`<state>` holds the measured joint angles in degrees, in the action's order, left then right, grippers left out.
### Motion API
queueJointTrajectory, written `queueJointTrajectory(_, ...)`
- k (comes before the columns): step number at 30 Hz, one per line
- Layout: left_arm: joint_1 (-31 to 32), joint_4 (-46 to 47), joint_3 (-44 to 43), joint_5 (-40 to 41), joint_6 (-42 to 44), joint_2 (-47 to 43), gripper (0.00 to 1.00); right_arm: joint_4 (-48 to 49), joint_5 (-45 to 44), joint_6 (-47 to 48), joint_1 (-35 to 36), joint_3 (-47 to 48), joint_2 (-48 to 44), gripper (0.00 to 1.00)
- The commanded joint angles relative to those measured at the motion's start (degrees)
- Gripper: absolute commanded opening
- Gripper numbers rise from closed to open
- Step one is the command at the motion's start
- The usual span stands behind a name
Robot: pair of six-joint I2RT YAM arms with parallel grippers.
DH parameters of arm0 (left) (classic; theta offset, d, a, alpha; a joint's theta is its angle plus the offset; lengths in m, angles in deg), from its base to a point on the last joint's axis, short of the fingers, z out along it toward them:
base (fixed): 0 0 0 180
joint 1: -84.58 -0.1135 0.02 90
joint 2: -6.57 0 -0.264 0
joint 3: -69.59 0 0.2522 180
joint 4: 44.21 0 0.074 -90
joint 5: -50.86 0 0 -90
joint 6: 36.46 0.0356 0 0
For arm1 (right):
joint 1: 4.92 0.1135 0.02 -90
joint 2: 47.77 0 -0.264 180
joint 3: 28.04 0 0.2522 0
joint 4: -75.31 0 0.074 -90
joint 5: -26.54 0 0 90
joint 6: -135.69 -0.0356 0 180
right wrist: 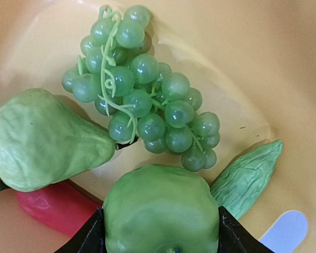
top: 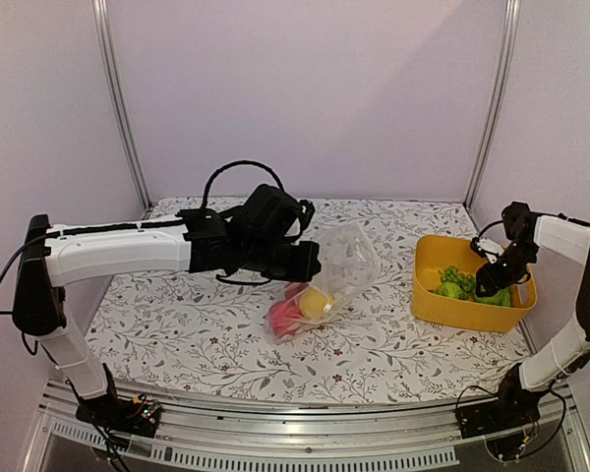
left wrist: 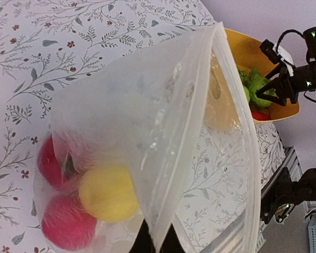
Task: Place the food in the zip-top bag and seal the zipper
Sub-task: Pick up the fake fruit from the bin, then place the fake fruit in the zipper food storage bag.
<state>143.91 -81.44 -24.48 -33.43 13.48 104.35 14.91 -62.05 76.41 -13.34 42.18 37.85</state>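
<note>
Flowered cloth covers the table (top: 177,324), with pale walls behind it. The left arm reaches across, and the left gripper (top: 303,263) has its fingers pinched together on one lip of the bag (top: 346,258), holding that lip off the cloth so the mouth gapes. The bag lies on a slant, its closed bottom toward the near left and its mouth toward the far right, facing the tub (top: 425,300). Along the open rim the zipper (left wrist: 250,158) runs unsealed. Two red balls (left wrist: 68,224) and a yellow ball (left wrist: 108,192) sit in the bottom. Inside the tub the right gripper (top: 494,283) is clamped on a green apple (right wrist: 160,211), one finger on each side. Grapes (right wrist: 142,89) and a pear (right wrist: 42,139) lie just beyond it. The mouth is well apart from the apple, so I judge the apple must go leftward out of the tub and then down along the bag's slant. The right arm is the nearer and carries; the left only props the mouth.
</note>
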Motion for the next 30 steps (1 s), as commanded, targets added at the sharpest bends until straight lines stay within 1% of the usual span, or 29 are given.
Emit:
queueJointTrajectory(1, -0.9, -0.8, 0.6, -0.2, 0.8, 0.5, 0.0, -2.9, 1.4, -0.9, -0.4, 4.4, -4.8, 0.49)
queueJointTrajectory(4, -0.8, -0.7, 0.4, -0.4, 0.8, 0.5, 0.0, -4.0, 3.9, -1.0, 0.2, 6.5, -6.8, 0.49)
queueJointTrajectory(8, -0.9, -0.7, 0.8, -0.4, 0.6, 0.2, 0.0, -5.4, 7.5, -0.7, 2.8, 8.8, -8.9, 0.49)
queueJointTrajectory(11, -0.8, -0.6, 0.8, -0.6, 0.3, 0.3, 0.0, -5.6, 12.3, 0.3, 6.1, 10.0, -11.1, 0.49)
queueJointTrajectory(14, -0.7, -0.6, 0.6, -0.9, 0.0, 0.6, 0.0, -4.3, 14.2, 0.7, 11.6, 9.9, -14.1, 0.49)
queueJointTrajectory(16, -0.7, -0.6, 0.5, -0.9, -0.1, 0.5, 0.0, -4.5, 17.1, 0.6, 13.5, 11.2, -15.2, 0.49)
queueJointTrajectory(22, -0.5, -1.3, -0.3, -1.1, -0.7, 0.6, 0.0, -4.1, 27.8, -3.0, 18.3, 17.3, -15.0, 0.49)
queueJointTrajectory(27, -0.1, -3.1, -2.3, -0.1, -0.4, 0.3, 0.0, -0.8, 35.9, -6.6, 23.8, 21.4, -14.7, 0.49)
queueJointTrajectory(30, 0.3, -4.8, -4.1, 0.5, 0.1, 0.1, 0.0, 1.9, 36.9, -8.3, 28.5, 23.3, -14.4, 0.49)
